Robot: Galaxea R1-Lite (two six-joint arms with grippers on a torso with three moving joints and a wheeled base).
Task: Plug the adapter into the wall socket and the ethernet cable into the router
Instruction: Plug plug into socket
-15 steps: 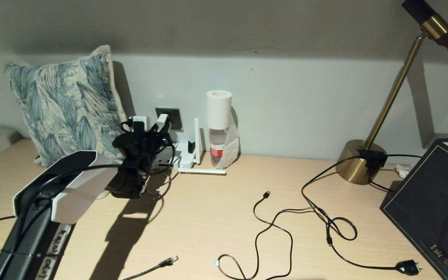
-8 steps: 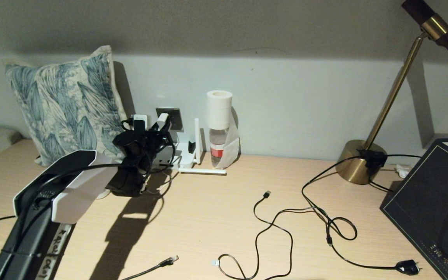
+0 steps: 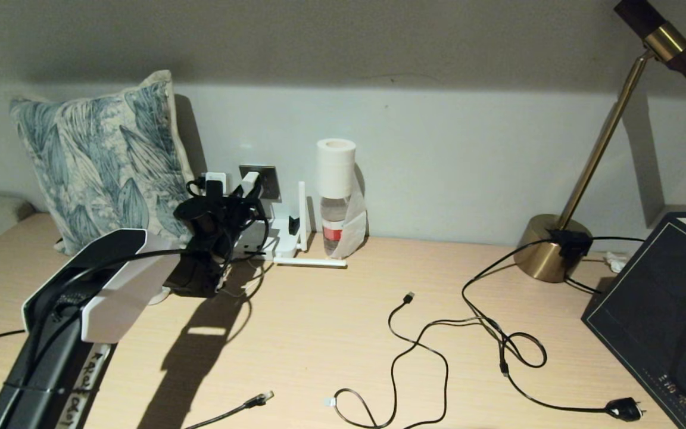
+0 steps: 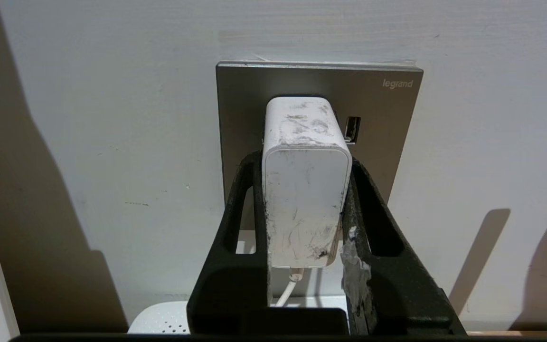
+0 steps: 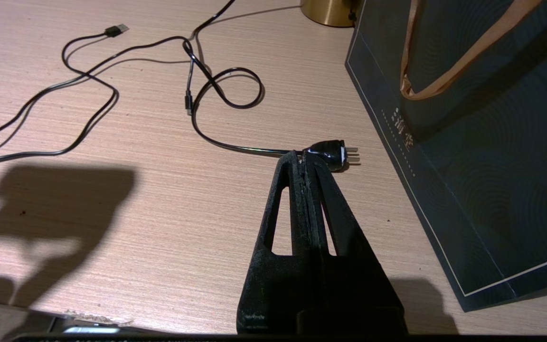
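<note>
My left gripper (image 4: 304, 161) is shut on the adapter (image 4: 306, 190), a scuffed white cube with a thin white cord hanging from it. The adapter's far end meets the grey wall socket (image 4: 318, 90); its pins are hidden. In the head view the adapter (image 3: 249, 180) sits at the wall socket (image 3: 268, 179), just left of the router (image 3: 286, 238) with its white antennas. The ethernet cable (image 3: 259, 399) lies at the table's front edge, clear plug free. My right gripper (image 5: 302, 159) is shut and empty, hovering low over the table beside a black plug (image 5: 333, 152).
A leaf-print pillow (image 3: 99, 161) leans on the wall left of the socket. A water bottle topped with a paper roll (image 3: 335, 196) stands right of the router. A thin black cable (image 3: 438, 351) loops across the table toward a brass lamp (image 3: 551, 247). A dark bag (image 3: 664, 304) fills the right edge.
My left arm has crept slightly toward the wall, carrying the adapter closer onto the socket. Everything else is still.
</note>
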